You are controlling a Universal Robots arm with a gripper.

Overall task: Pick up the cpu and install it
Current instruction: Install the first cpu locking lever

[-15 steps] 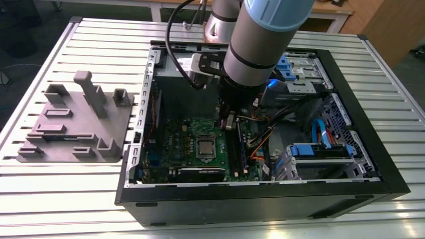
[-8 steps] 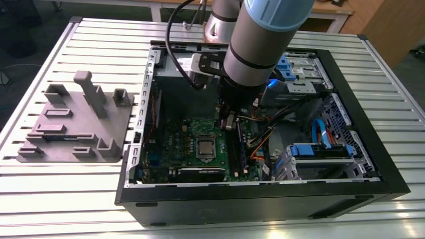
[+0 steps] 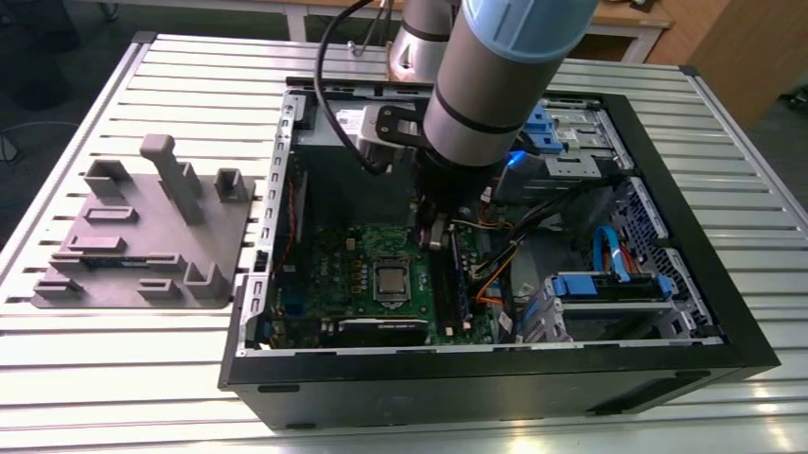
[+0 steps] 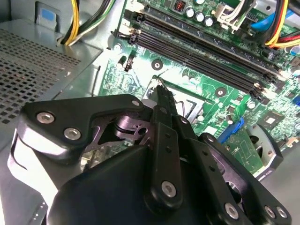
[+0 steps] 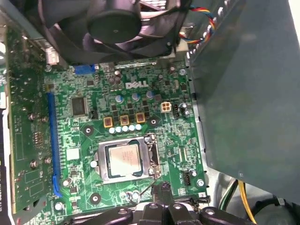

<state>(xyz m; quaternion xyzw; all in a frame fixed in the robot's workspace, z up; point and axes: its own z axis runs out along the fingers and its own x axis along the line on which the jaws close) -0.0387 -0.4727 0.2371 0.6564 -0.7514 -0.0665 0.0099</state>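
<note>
You can see the small square silver-topped cpu (image 5: 123, 160) seated in the green motherboard's (image 5: 154, 126) socket inside the black computer case (image 3: 505, 378), with the black gripper (image 5: 161, 191) beside that socket, jaws pressed together on nothing.

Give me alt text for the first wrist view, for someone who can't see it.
A silver-topped cpu sits in its socket on a green motherboard, seen from above. A black fan is at one edge, the dark gripper at the opposite edge.

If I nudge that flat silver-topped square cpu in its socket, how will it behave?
The flat silver-topped square cpu looks rigid, probably light. Its smooth metal top may be slippery. Lying flat within the socket frame on the green motherboard, it should neither tip nor roll.
</note>
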